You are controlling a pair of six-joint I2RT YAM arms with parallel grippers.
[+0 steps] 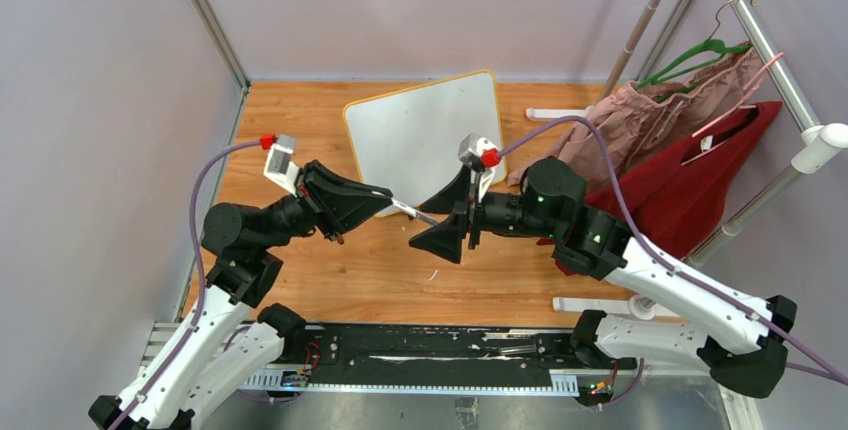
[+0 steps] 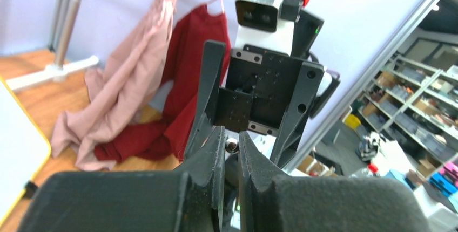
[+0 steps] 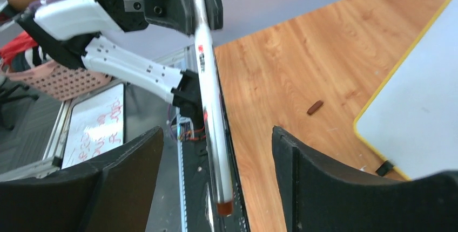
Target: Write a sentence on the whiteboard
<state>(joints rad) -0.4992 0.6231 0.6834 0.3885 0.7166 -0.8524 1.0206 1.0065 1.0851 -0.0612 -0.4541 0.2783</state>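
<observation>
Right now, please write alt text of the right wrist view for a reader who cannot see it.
A white marker, gripped at its far end by the left gripper, extends between the open fingers of the right gripper. Behind lie the wooden table and a blank whiteboard corner.

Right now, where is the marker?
In the top view it is at centre: the marker is clamped in the left gripper, its free end reaching into the open right gripper, on the near side of the whiteboard.
</observation>
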